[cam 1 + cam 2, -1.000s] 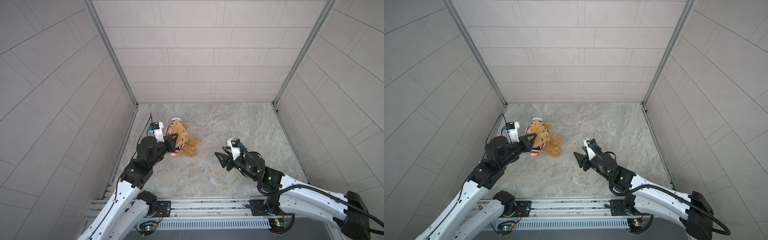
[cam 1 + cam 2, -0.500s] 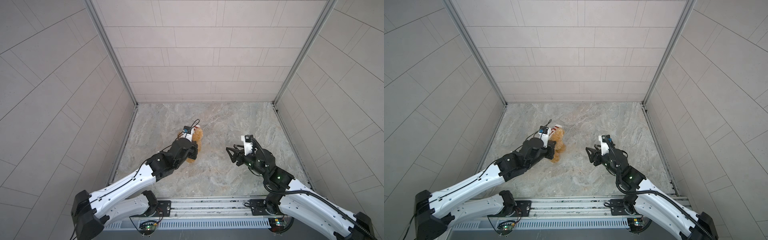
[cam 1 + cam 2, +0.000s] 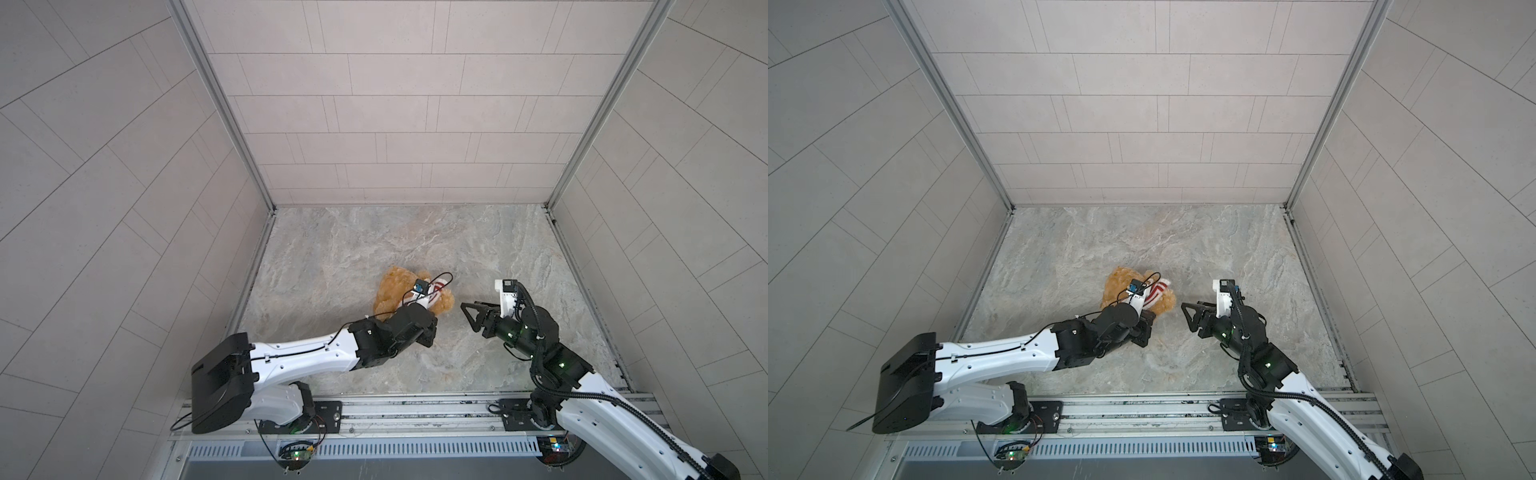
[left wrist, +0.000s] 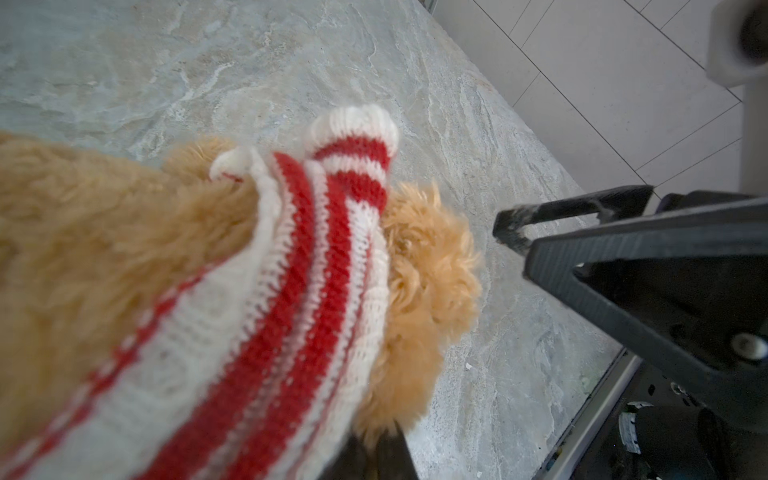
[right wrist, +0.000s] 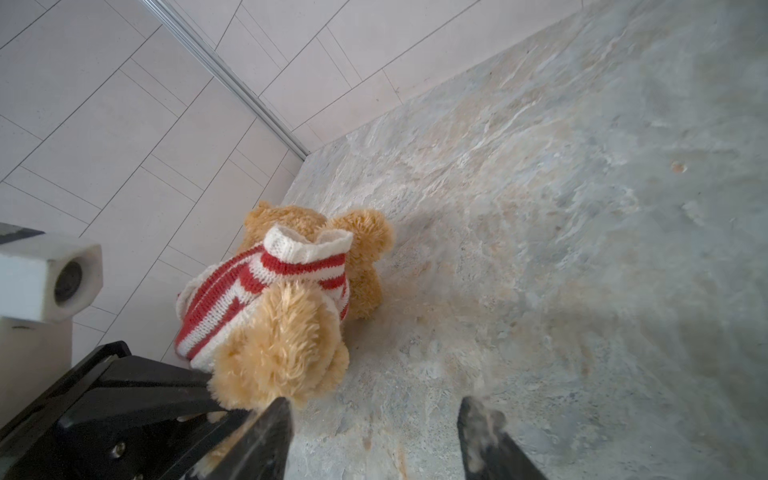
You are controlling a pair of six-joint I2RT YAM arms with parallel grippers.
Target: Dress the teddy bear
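Note:
The teddy bear (image 3: pixel 392 289) (image 3: pixel 1119 284) is golden-brown and fluffy, near the middle of the stone floor. A red-and-white striped sweater (image 3: pixel 435 291) (image 3: pixel 1153 291) wraps part of its body. My left gripper (image 3: pixel 432 316) (image 3: pixel 1152 316) (image 4: pixel 374 457) is shut on a furry limb of the bear (image 4: pixel 428 266) beside the sweater (image 4: pixel 291 291). My right gripper (image 3: pixel 467 309) (image 3: pixel 1187 308) (image 5: pixel 376 409) stands open just right of the bear (image 5: pixel 286 353), its jaws empty. One fingertip is next to the fur. The sweater's white cuff (image 5: pixel 307 245) stands up.
Tiled walls close the floor (image 3: pixel 415 241) on three sides, with metal rails at the corners. The arms' mounting rail (image 3: pixel 415 409) runs along the front edge. The left wrist camera block (image 5: pixel 54 278) sits close beside the bear.
My left arm has swung from the left wall toward the middle, carrying the bear and sweater with it. The right gripper shifted right and opened a little wider.

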